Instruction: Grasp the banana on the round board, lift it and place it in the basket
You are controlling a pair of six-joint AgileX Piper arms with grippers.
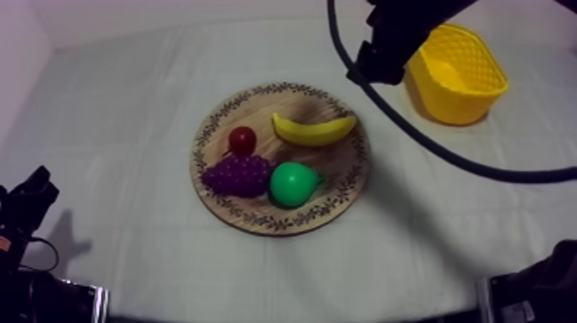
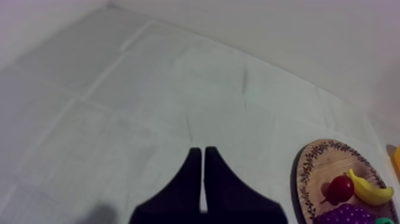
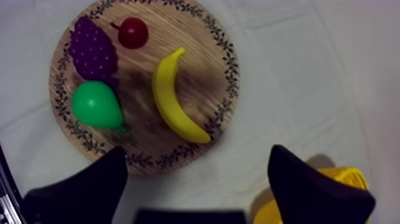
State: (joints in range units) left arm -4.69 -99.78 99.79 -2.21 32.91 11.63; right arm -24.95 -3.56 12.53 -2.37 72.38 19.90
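Note:
The yellow banana lies on the far right part of the round wooden board, beside a small red fruit. My right gripper hangs high between the board and the yellow basket, apart from the banana. In the right wrist view its fingers stand wide open with nothing between them, above the cloth just off the board, with the banana ahead of them. My left gripper rests shut as a narrow wedge, far from the board.
Purple grapes and a green pear share the board's near half. The basket stands on the cloth at the far right, its edge beside my right finger. My left arm sits low at the left.

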